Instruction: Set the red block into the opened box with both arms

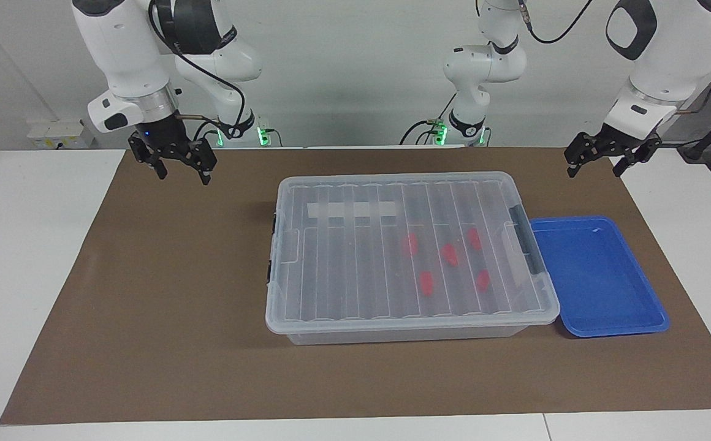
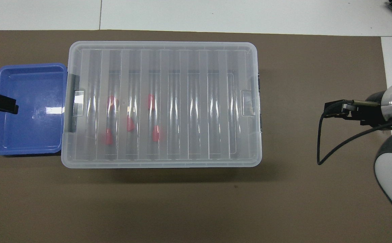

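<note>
Clear lidded box (image 1: 410, 257) holding five red blocks (image 1: 427, 282), well apart from both empty grippers: right (image 1: 182, 171) fingers apart, left (image 1: 597, 164) fingers apart.

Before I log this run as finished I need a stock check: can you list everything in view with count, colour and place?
red blocks: five, bright red, inside the storage box, toward the left arm's end
storage box: one, clear, lid on, mid-mat
blue tray: one, blue, beside the box at the left arm's end
mat: one, brown, covering the table
right end effector: one, black, open, raised over the mat
left end effector: one, black, open, raised over the mat's end, waiting
</note>
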